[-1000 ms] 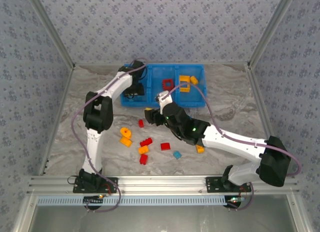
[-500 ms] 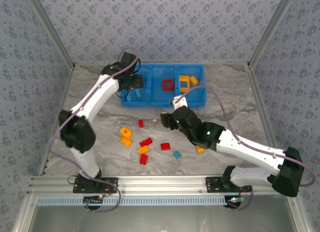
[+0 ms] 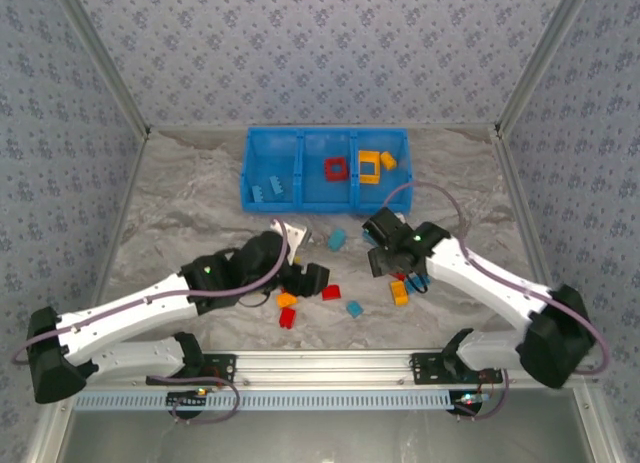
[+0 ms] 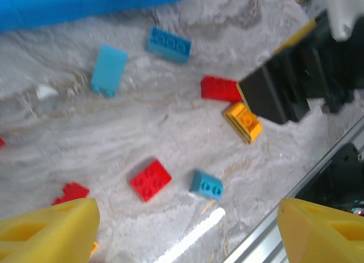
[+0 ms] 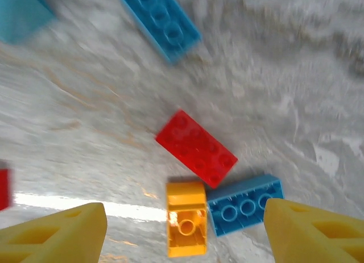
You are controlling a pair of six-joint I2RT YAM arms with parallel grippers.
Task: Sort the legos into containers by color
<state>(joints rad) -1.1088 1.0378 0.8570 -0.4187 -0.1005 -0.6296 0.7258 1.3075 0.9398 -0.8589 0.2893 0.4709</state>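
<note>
Your left gripper (image 4: 182,232) and right gripper (image 5: 185,234) hover released, fingers spread, holding nothing.
Beneath them, near you, small red, light blue and yellow-orange plastic bricks (image 3: 331,292) lie scattered on the marbled grey table (image 3: 180,203); at the far side, the bright blue three-compartment plastic bin (image 3: 320,205) holds blue left, red middle, yellow right.

- blue bin (image 4: 85,4): cut off by the left wrist view's top edge.
- light blue brick (image 5: 20,13): blurred, cropped at the right wrist view's corner.
- red brick (image 5: 3,189): cut by that view's left edge.
</note>
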